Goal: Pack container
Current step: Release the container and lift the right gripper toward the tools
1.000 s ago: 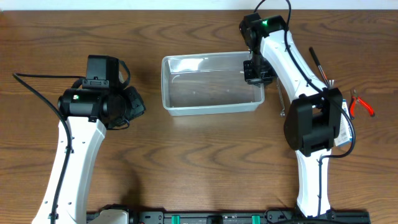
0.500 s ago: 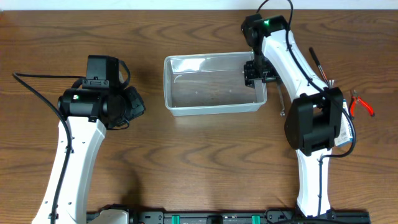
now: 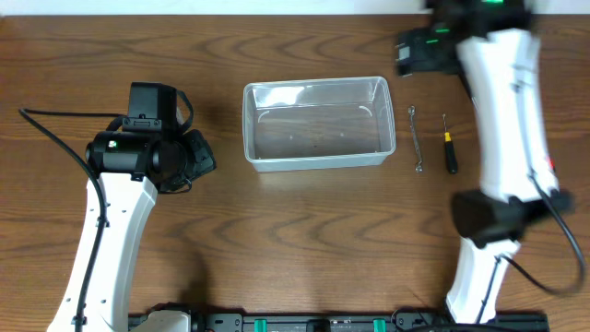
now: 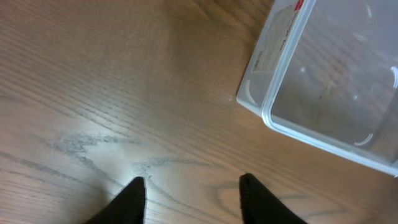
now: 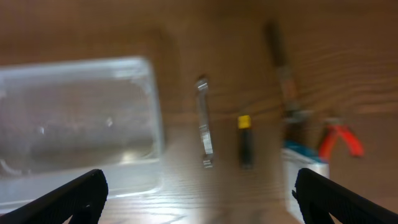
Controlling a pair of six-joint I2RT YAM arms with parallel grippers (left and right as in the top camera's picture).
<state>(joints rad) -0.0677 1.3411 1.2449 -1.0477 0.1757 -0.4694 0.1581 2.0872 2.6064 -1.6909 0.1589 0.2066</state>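
Wood table [image 3: 295, 240]: clear container [image 3: 316, 123] sits mid-table toward 12 o'clock. Wrench [image 3: 416, 138] & yellow-collared screwdriver [image 3: 450, 148] lie at its 3 o'clock, not touching it. My L gripper [image 4: 193, 200] is at container's 9 o'clock, fingers parted, holding nothing. My R gripper [image 5: 199, 199] is motion-blurred, jaws spread wide, empty; red-handled pliers [image 5: 339, 140] at screwdriver's 3 o'clock

Container [image 3: 318, 124] clear glossy plastic; table [image 3: 277, 231] grained wood, smooth; wrench [image 3: 417, 138] shiny metal.
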